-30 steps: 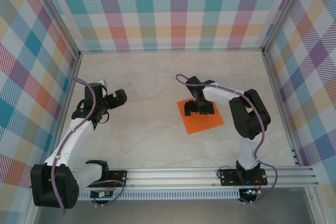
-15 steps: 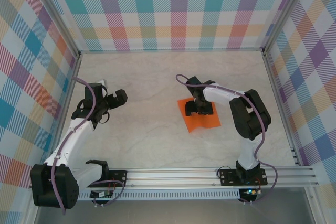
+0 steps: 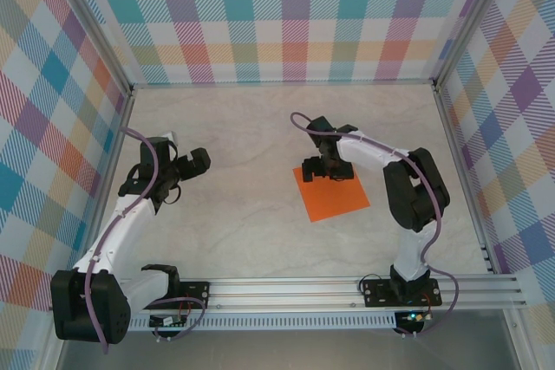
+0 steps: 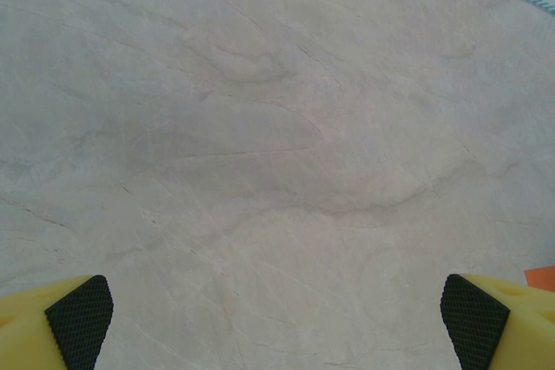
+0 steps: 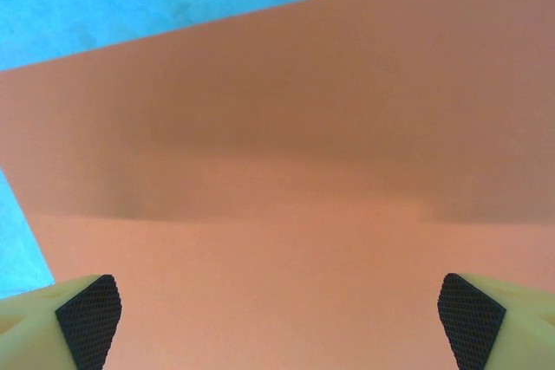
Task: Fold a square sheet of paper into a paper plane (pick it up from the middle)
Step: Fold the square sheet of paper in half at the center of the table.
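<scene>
The marble-patterned table (image 3: 234, 223) is carrying just one loose item, the square sheet of paper (image 3: 336, 201), which is lying flat and unfolded, right of the table's middle, so the plane is not yet begun. The right arm (image 3: 408, 188) is reaching in from the sheet's right side, and its right gripper (image 3: 327, 169) is hanging over the sheet's far edge with jaws spread wide and nothing between them; its wrist camera is looking down onto plain orange crossed by a soft shadow band, the pads (image 5: 87, 311) standing far apart at either side. The left gripper (image 3: 187, 165) is waiting well to the left of the sheet, likewise wide open and empty above bare table. The step in hand is looking like the first pick-up. The next move is calling for the right gripper to stay over the sheet's far part, descend, and pinch the thin paper there without skidding it.
</scene>
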`<state>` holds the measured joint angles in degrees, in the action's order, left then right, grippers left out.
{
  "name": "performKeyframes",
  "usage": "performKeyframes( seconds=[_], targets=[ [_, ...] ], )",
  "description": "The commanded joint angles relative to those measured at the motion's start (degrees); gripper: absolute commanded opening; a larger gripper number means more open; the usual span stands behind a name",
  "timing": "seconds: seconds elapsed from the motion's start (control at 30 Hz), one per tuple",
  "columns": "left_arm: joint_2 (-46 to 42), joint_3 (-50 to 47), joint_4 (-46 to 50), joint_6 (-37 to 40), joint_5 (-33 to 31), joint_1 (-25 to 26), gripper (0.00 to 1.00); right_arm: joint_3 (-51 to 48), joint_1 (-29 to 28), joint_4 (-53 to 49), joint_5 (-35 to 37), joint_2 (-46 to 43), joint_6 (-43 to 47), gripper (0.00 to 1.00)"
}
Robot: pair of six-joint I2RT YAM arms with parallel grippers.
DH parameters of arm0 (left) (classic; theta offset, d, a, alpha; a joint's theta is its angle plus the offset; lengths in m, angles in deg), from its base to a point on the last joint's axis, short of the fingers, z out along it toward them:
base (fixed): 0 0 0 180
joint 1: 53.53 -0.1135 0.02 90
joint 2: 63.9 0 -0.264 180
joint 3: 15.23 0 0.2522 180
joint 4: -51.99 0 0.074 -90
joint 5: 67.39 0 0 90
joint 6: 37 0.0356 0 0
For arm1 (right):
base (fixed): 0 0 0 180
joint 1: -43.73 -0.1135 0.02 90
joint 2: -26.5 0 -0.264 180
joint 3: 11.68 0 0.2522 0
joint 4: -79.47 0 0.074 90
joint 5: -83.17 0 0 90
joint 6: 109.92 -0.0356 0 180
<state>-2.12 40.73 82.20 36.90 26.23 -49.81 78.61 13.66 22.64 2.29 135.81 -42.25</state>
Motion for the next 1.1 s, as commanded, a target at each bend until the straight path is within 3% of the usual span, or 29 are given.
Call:
performKeyframes(
  seconds=[0.0, 0.3, 0.63, 0.7, 0.83, 0.9, 1.07],
  targets=[
    [0.17, 1.59, 1.04, -0.79, 0.58, 0.43, 1.0, 1.29, 0.71, -1.7, -1.08, 2.95, 2.29, 0.97],
    [0.23, 1.74, 1.13, -0.81, 0.78, 0.41, 1.0, 0.89, 1.76, -2.28, -2.54, 5.5, 4.13, 0.95],
    [0.21, 1.84, 1.12, -0.9, 1.32, 0.43, 1.0, 1.08, 1.76, -2.45, -2.53, 7.85, 3.44, 0.83],
    [0.27, 1.84, 1.13, -0.98, 1.47, 0.42, 1.0, 0.86, 1.76, -2.2, -3.19, 6.89, 3.21, 0.79],
    [0.77, 1.77, 1.04, -1.47, 2.52, 0.47, 1.0, -0.23, 1.76, -0.05, -9.06, 2.97, 2.34, 0.57],
    [1.1, 1.92, 1.14, -2.39, 3.38, 0.54, 1.0, -1.26, 1.76, 2.0, -14.76, 0.16, 1.17, 0.45],
    [1.69, 0.92, 0.46, -6.63, 8.03, 1.32, 1.0, -5.3, 1.76, 10.6, -30.81, -7.08, -4.41, 0.31]
  ],
)
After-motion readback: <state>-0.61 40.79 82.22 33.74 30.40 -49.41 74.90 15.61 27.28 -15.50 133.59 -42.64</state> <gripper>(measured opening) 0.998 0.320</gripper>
